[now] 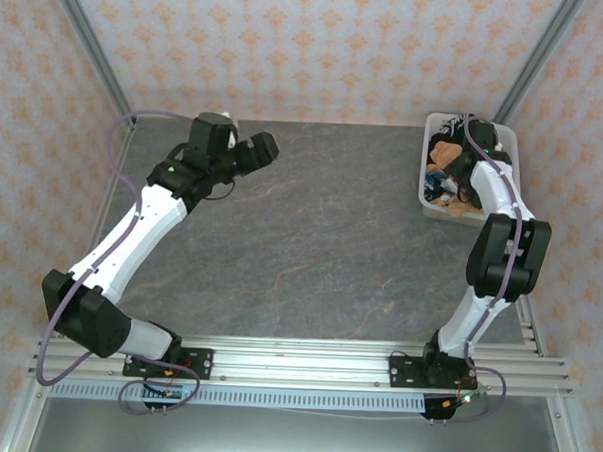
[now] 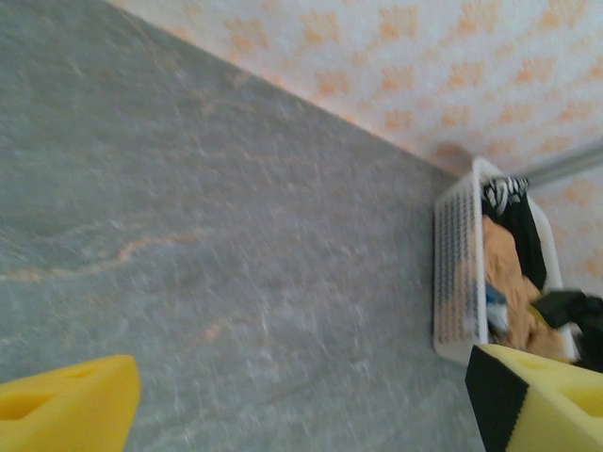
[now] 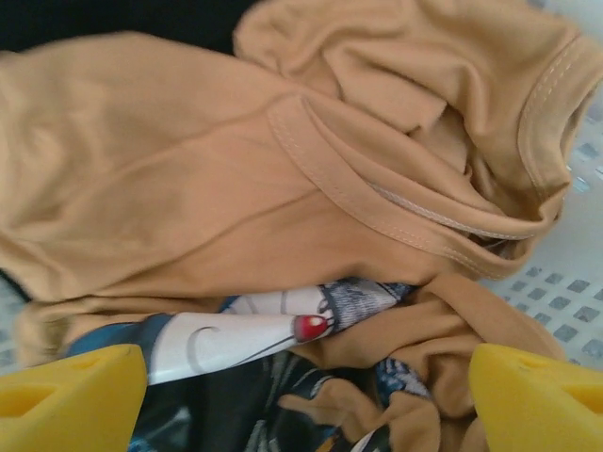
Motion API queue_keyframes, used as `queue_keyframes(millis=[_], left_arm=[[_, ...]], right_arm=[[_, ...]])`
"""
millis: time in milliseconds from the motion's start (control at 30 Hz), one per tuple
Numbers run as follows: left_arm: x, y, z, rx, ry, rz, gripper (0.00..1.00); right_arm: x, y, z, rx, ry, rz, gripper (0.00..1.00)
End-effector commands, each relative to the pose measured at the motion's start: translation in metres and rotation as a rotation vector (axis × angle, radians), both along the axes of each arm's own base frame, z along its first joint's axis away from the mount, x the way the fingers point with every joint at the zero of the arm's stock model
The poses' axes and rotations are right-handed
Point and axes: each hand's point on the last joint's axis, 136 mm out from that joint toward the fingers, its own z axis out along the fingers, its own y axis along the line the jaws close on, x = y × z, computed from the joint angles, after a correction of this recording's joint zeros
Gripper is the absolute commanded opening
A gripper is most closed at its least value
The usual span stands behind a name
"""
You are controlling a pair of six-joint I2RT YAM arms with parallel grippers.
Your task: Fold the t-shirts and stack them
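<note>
We've got the right hand (image 3: 301, 405) spread wide just over the crumpled orange tee (image 3: 188, 188) in the white basket (image 2: 457, 273), left hand (image 2: 301, 405) equally wide above the tabletop (image 2: 236, 235).

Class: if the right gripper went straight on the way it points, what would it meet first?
The right gripper would meet the orange t-shirt, bunched in the white basket; it looks close, though depth is unclear.

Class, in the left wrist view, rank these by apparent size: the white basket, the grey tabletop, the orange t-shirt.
1. grey tabletop
2. white basket
3. orange t-shirt, partly hidden inside the basket
</note>
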Motion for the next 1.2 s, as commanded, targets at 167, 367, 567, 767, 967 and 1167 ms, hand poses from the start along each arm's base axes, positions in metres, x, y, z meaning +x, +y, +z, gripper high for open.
queue_keyframes(millis=[167, 367, 567, 767, 967, 1167], left_arm=[[-0.029, -0.018, -0.012, -0.009, 0.059, -0.065, 0.88], [-0.035, -0.015, -0.013, 0.014, 0.065, -0.068, 0.87], [-0.04, -0.01, -0.012, 0.025, 0.068, -0.059, 0.84], [-0.044, -0.006, -0.014, 0.027, 0.069, -0.047, 0.81], [-0.04, -0.006, -0.018, 0.026, 0.074, -0.034, 0.79], [-0.034, -0.006, -0.021, 0.042, 0.085, -0.016, 0.78]], right_arm=[[0.0, 0.015, -0.034, 0.123, 0.083, -0.007, 0.86], [0.009, 0.018, -0.061, 0.156, 0.129, -0.004, 0.79], [0.028, 0.016, -0.031, 0.138, -0.028, -0.005, 0.16], [0.023, 0.02, 0.055, 0.009, -0.252, -0.008, 0.0], [0.003, 0.041, 0.158, -0.1, -0.465, 0.005, 0.0], [-0.006, 0.073, 0.268, -0.136, -0.704, 0.101, 0.0]])
